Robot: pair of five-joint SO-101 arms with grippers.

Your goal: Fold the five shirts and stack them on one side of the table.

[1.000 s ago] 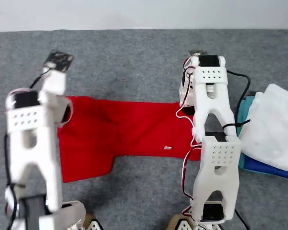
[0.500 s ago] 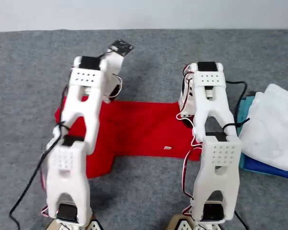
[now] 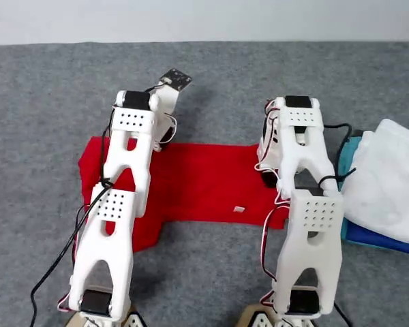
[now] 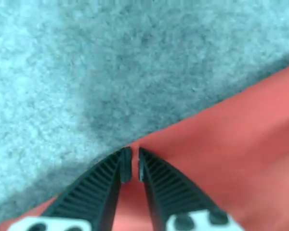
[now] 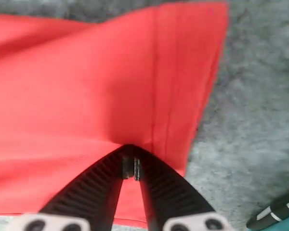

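To the right of the red shirt [image 3: 198,180] lies a folded white shirt [image 3: 385,180] on a blue one [image 3: 368,235], cut off at the edge. My two white arms cover much of the red shirt, which lies flat on fuzzy grey felt [image 3: 211,82]. My right gripper [image 5: 130,168] is clenched on its smooth, stitched hem. My left gripper [image 4: 130,166], its ribbed jaws almost together, sits at the far edge. I cannot make out whether any cloth is caught there.
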